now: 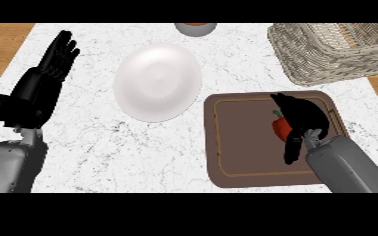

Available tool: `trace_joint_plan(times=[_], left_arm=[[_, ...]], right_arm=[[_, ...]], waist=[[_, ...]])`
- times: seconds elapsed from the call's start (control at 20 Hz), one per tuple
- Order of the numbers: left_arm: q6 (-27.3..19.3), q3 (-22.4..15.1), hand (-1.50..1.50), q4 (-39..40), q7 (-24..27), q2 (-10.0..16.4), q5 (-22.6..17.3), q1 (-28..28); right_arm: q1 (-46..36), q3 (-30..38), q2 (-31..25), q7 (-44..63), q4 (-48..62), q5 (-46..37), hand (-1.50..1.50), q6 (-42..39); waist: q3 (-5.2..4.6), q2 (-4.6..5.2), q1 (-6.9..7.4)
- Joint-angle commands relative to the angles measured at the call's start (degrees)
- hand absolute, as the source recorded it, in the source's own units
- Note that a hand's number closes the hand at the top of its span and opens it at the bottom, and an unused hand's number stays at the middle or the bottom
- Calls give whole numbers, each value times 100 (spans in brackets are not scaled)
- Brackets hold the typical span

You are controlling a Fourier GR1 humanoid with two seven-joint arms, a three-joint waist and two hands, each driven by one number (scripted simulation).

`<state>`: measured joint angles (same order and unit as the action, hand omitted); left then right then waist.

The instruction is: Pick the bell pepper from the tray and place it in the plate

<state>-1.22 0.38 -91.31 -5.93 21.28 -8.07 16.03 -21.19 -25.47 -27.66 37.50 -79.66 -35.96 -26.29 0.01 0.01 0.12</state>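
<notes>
A red bell pepper [280,127] with a green stem lies on the brown tray [240,140] at the lower right. My right hand [301,115] is over the pepper and hides most of it, fingers stretched out above it and thumb hanging below. The pepper still looks to rest on the tray. A white plate [158,81] sits in the middle of the marble counter, left of the tray, with nothing on it. My left hand [46,75] rests open at the left edge, fingers up.
A wicker basket [325,50] stands at the back right, just beyond the tray. A small grey bowl [196,28] sits at the back edge behind the plate. Wooden surface shows at the far left corner.
</notes>
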Motion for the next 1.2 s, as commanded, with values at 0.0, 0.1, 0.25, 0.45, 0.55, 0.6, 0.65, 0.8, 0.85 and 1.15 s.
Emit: trace_joint_plan(times=[0.0, 0.1, 0.25, 0.45, 0.55, 0.6, 0.65, 0.8, 0.85, 1.15], left_arm=[[1, -42, 0, -50, 72, -229, 188, -147], [132, 132, 0, -242, 29, -134, 118, -268], [182, 136, 0, -133, 148, -197, 253, -284], [285, 226, 0, -97, 18, -154, 97, -93], [127, 153, 0, -190, -228, -226, 238, 26], [245, 78, 0, -183, -38, -266, 248, -84], [535, 403, 0, 134, 145, -6, 54, -54], [414, -9, 0, -86, 36, -276, 134, 204], [419, -76, 0, -57, 16, -347, 119, 292], [496, -245, 0, -116, 90, -410, 164, 486]], right_arm=[[53, 71, 301, -491, 787, -532, -150, 410], [-93, 385, 9, -599, 785, -440, -150, -66], [-6, 13, 422, -377, 977, -1025, -150, 217], [110, 32, 390, -1393, 1043, -1334, 150, 1482], [-135, 188, 260, -1465, 1065, -1503, 150, 1587], [-416, 226, 441, -1473, 1364, -1599, 150, 1709], [-357, 101, 543, -1300, 1186, -1766, 150, 1710], [-1593, 304, -27, -2965, 1982, -1284, 150, 1279], [-1801, 266, 13, -3175, 1896, -1248, 150, 1255], [-2565, 375, -356, -4741, 2188, -1143, 150, 1554]], waist=[[0, 4, 15], [-1, -1, 11], [-1, 4, 11], [3, 5, 16], [3, 3, 13], [2, 11, 43], [-1, 8, 21], [31, 221, 587], [40, 304, 725], [63, 475, 1036]])
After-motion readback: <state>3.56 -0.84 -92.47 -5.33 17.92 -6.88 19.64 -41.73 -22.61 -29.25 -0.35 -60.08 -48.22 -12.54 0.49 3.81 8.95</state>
